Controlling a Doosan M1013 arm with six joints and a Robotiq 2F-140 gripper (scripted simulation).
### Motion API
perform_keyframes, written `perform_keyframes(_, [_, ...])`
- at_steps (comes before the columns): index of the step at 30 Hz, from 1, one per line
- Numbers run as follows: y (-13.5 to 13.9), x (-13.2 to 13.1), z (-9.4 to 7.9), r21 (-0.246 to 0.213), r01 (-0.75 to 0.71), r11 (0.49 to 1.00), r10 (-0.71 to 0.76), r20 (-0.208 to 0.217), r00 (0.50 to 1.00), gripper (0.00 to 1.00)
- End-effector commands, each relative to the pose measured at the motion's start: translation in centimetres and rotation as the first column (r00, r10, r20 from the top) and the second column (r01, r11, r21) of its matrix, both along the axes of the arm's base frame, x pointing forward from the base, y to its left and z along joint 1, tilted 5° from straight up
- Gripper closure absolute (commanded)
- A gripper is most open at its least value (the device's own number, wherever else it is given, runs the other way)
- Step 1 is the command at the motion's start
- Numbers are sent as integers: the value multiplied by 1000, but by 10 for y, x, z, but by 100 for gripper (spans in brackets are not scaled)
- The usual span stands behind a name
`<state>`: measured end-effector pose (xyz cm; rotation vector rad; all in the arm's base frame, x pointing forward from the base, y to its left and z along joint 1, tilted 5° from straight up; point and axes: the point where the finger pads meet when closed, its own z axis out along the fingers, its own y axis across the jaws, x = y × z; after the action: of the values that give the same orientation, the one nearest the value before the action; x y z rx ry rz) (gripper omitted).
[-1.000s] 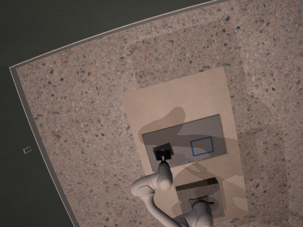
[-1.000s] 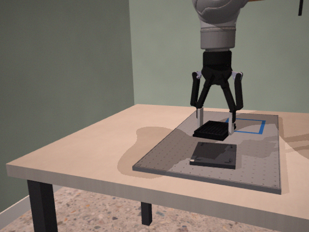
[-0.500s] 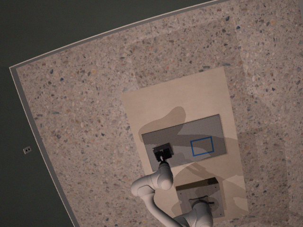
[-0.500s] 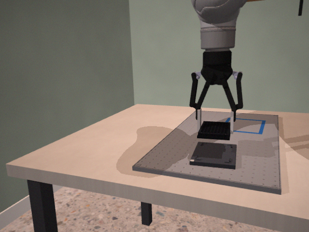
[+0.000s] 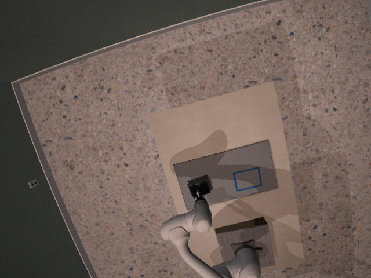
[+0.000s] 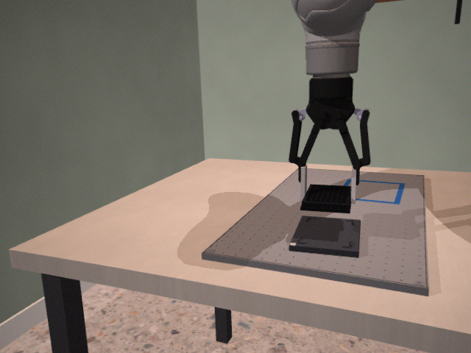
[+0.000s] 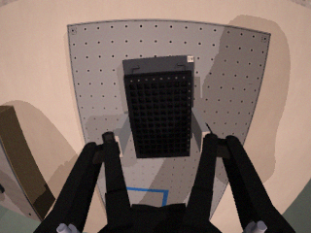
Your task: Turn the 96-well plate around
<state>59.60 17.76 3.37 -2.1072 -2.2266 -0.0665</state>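
Note:
My gripper (image 6: 327,182) is shut on the black 96-well plate (image 6: 326,198) and holds it level in the air above the plate nest N1 (image 6: 325,234). The nest is a dark square block on the grey perforated deck (image 6: 327,232), with a small white A1 mark (image 6: 293,243) at its front left corner. In the wrist view the plate (image 7: 159,113) hangs between my fingers over the nest (image 7: 158,65), whose white mark (image 7: 190,58) is at the top right. From above, my gripper (image 5: 199,186) covers the plate. I cannot make out the cut corner.
The blue taped outline B1 (image 6: 376,190) lies on the deck behind the nest; it also shows in the overhead view (image 5: 247,178). The arm's base plate (image 5: 245,244) stands on the table beside the deck.

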Motion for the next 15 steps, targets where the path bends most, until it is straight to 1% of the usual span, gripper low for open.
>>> perform_keyframes(1, [0, 0, 0, 0, 0, 1000, 0, 0, 1000, 100])
perform_keyframes(11, [0, 0, 0, 0, 0, 1000, 0, 0, 1000, 100])
perform_keyframes(15, [1, 0, -7, 0, 0, 1000, 0, 0, 1000, 100])
